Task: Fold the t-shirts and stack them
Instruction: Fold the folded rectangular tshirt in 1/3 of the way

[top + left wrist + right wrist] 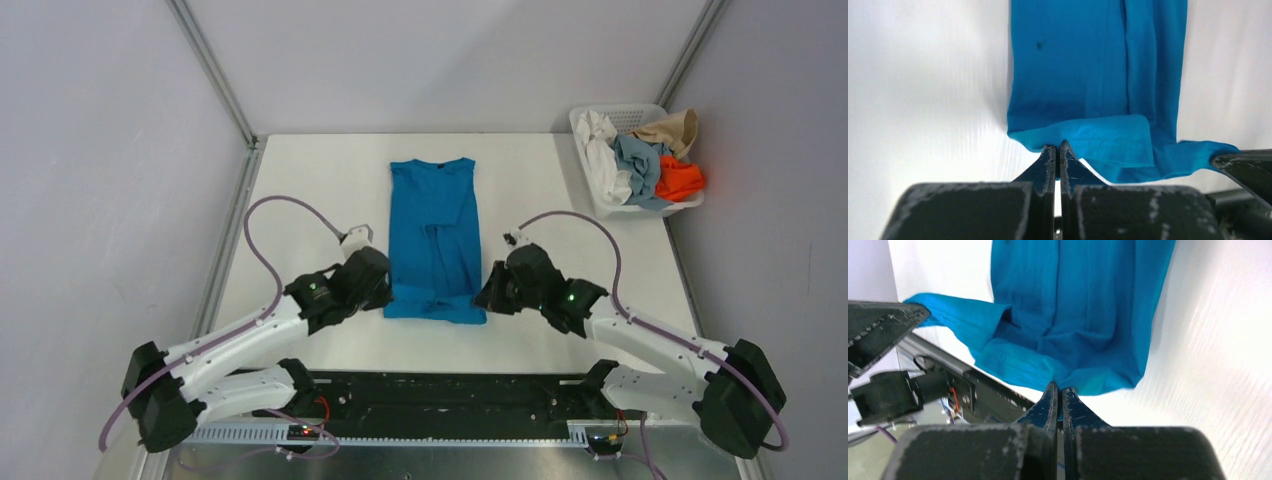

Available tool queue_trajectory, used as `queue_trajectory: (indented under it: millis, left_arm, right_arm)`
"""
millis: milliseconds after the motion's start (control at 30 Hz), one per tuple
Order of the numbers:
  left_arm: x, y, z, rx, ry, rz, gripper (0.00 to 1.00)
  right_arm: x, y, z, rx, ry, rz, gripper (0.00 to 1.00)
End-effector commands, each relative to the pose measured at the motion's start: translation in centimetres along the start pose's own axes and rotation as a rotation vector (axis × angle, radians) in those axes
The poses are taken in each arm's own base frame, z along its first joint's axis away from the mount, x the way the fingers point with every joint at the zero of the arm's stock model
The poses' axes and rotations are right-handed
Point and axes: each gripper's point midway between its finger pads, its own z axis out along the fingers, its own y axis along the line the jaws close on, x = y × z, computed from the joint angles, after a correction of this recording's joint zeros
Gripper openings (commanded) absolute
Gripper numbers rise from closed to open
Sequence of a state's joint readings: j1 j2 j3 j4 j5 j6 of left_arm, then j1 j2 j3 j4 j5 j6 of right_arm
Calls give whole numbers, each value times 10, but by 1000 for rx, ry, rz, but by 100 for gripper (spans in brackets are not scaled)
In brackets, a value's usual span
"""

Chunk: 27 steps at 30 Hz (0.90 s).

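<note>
A vivid blue t-shirt (pixel 434 225) lies folded into a long narrow strip down the middle of the white table, collar at the far end. My left gripper (pixel 384 296) is shut on its near left hem corner (pixel 1048 137), and my right gripper (pixel 484 296) is shut on its near right hem corner (pixel 1073 382). The near hem is lifted and curled a little between them. White (pixel 603 155), grey-blue (pixel 637 158), tan (pixel 672 128) and orange (pixel 680 178) t-shirts lie crumpled in the basket.
A white lattice basket (pixel 618 113) stands at the table's far right corner. Grey walls enclose the table at the left, back and right. A black rail (pixel 440 390) with wiring runs along the near edge between the arm bases.
</note>
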State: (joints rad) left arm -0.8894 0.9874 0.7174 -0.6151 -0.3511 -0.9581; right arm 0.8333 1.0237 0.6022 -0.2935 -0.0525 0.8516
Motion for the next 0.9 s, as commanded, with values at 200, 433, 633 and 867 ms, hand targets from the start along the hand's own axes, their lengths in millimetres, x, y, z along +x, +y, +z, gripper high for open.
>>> queue_trajectory:
  millis: [200,433,633,867]
  left_arm:
    - [-85,-18,31,-45,-100,50,0]
    - [-116,-29,62,-18,-74,65,0]
    - [-129,-22,97,-43,-10,53,2]
    - [-142,-12,126,-68,27,52,6]
  right_arm:
    - [-99,11,15,-56,-99,-90,0]
    - [-143,7,37,-43,-99,-151,0]
    - [-172,-11,61,-30,-94,-134,0]
    - [-192,-31,88,-19,-76,-88,0]
